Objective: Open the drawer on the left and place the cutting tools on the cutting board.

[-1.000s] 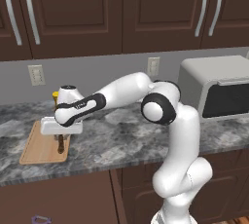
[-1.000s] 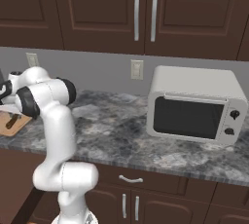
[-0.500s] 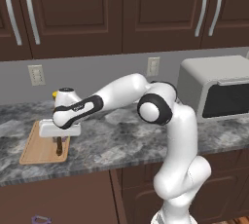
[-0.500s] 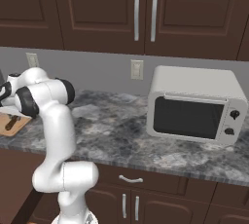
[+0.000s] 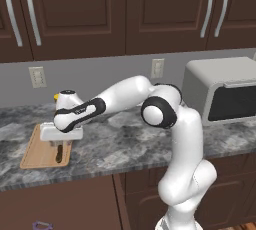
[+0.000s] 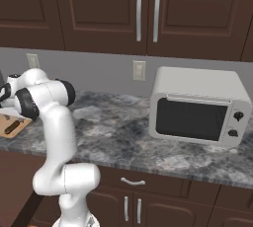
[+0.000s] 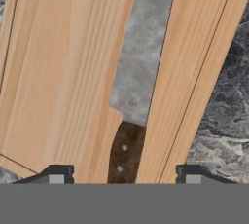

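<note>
left base view: white arm is reaching left over the grey marbled worktop (image 5: pixel 130 146), w/ the end effector (image 5: pixel 60 143) hanging just above the cutting board (image 5: pixel 37 153). the board is lying flat near the worktop's left front edge. the knife (image 5: pixel 59 153) is lying on the board's right part, dark handle showing below the hand. a slim purple-handled tool (image 5: pixel 42 224) is showing at the bottom left, well below worktop level; what it is resting on can't be told. microwave (image 5: pixel 224 98) is sitting at the right, well apart from the board. wall outlets and dark cabinet doors are filling the background.

right base view: arm is rising at left and bending toward the far left edge. a corner of the cutting board (image 6: pixel 6 120) is showing there w/ the knife's dark handle (image 6: pixel 12 128) lying on it. microwave (image 6: pixel 199 105) is standing on the worktop (image 6: pixel 123 137) at right. a curved silver drawer handle (image 6: pixel 133 181) is sitting under the worktop.

hand view: looking straight down on the board (image 7: pixel 63 72). the knife (image 7: pixel 138 82) is lying along the wood grain, silver blade toward the top, riveted dark handle toward the bottom. the two fingertips (image 7: pixel 56 173) are standing wide apart, one each side of the handle, touching nothing; the end effector (image 7: pixel 121 175) is spread wide, w/o anything held. marbled worktop (image 7: pixel 223 116) is showing past the board's right edge.
</note>
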Motion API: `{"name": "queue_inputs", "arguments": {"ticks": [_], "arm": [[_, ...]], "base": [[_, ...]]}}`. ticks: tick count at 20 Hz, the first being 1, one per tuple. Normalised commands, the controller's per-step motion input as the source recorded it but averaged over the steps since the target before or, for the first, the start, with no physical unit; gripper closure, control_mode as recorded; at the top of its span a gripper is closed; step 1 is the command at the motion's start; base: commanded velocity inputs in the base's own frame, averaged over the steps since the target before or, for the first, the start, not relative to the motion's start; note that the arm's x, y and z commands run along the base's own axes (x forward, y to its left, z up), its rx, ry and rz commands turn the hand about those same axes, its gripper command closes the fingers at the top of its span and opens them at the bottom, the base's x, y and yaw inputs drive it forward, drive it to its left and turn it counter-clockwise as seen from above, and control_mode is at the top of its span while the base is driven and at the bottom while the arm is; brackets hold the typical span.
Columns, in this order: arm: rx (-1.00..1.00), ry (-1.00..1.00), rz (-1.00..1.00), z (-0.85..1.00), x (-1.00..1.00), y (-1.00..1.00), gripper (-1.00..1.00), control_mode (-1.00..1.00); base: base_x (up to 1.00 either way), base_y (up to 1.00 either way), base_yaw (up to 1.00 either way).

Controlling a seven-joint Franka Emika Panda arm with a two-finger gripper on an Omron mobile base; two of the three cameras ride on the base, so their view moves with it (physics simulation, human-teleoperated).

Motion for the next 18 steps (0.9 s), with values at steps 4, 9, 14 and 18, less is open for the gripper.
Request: {"name": "queue_inputs", "arguments": {"ticks": [4,9,14,18], "arm": [[0.00,-0.02,0.00,0.20,-0.37,0.00,-1.00,-1.00],[0.02,-0.15,0.00,0.43,-0.98,-0.01,-1.00,-1.00],[0.03,-0.18,0.00,0.39,-0.97,-0.11,-1.00,-1.00],[0.06,-0.09,0.00,0.77,-0.63,-0.33,-1.00,-1.00]], "base": [[0.00,0.00,0.00],[0.00,0.00,0.00],[0.00,0.00,0.00],[0.00,0.00,0.00]]}}
